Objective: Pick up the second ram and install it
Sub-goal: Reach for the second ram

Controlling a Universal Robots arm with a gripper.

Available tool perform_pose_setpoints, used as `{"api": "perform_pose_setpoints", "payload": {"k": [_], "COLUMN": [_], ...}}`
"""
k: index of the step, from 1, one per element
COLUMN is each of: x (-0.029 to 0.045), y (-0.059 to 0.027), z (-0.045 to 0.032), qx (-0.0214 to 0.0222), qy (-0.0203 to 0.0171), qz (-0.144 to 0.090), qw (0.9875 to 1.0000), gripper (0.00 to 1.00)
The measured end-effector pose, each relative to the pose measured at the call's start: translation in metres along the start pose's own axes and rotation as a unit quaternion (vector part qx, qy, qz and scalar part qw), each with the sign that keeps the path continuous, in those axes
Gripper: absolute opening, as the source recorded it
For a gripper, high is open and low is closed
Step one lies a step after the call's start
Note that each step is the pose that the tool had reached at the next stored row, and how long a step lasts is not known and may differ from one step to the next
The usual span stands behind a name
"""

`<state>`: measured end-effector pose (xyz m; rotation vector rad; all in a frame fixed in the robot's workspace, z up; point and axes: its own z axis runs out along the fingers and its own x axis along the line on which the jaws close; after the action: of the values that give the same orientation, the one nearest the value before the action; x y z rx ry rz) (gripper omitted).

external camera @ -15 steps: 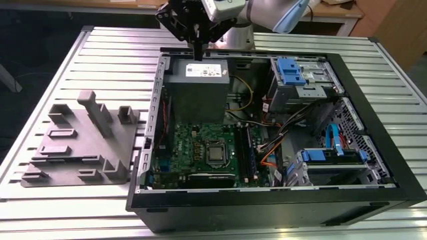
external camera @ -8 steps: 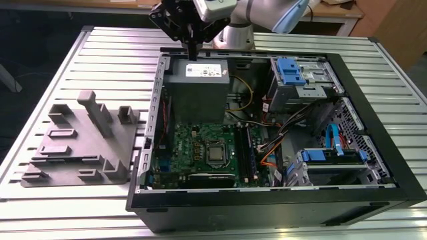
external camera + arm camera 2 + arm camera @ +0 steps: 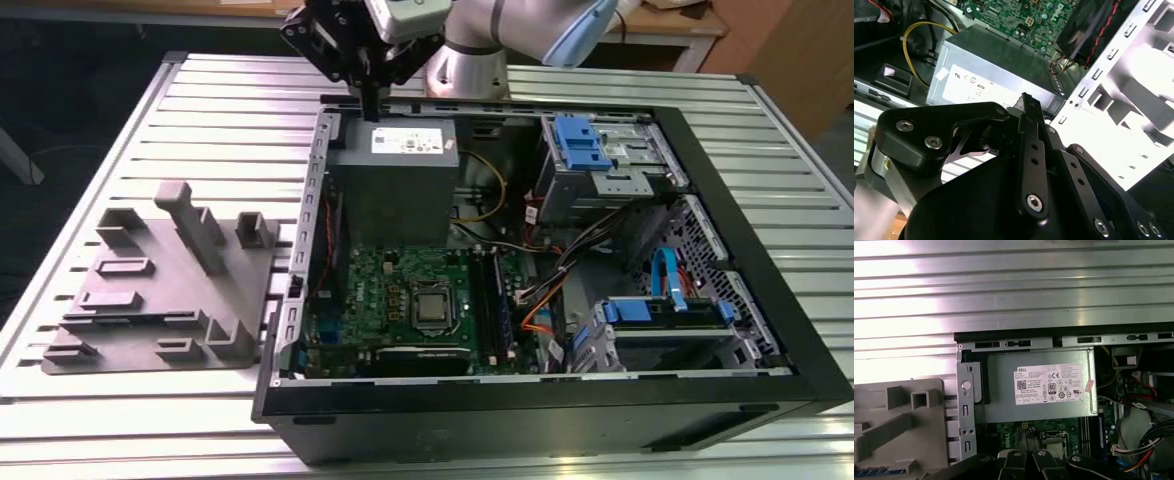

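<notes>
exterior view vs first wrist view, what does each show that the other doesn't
Exterior view: the arm with its gripper above the power supply, the blue drive cages, the case's whole black rim. First wrist view: a small pink tag at the edge of the power supply's label, seen square-on. Both: the power supply, the green motherboard, the grey holder tray, the ribbed table.

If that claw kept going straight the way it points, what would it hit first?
Probably the grey power supply: the claw points down just above its labelled end, though depth is unclear from the exterior view.
</notes>
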<state>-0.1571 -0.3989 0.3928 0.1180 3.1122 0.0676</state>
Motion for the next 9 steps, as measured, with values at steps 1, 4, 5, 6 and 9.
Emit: {"api": "perform_pose_setpoints", "payload": {"k": [1,4,5,6,9], "x": [0.001,0.0046,0.0058,0.0071,0.0113], "y": [-0.0001,-0.0003,-0.0005,-0.0005,-0.0009], "z": [0.0,0.0,0.0,-0.0001,0.0], "qx": [0.0,0.0,0.0,0.0,0.0], "qy": [0.0,0.0,0.0,0.0,0.0], "qz": [0.0,0.0,0.0,0.0,0.0], "qw": [1.0,1.0,1.0,1.0,1.0], "gripper": [0.07,0.07,0.07,0.07,0.07]}}
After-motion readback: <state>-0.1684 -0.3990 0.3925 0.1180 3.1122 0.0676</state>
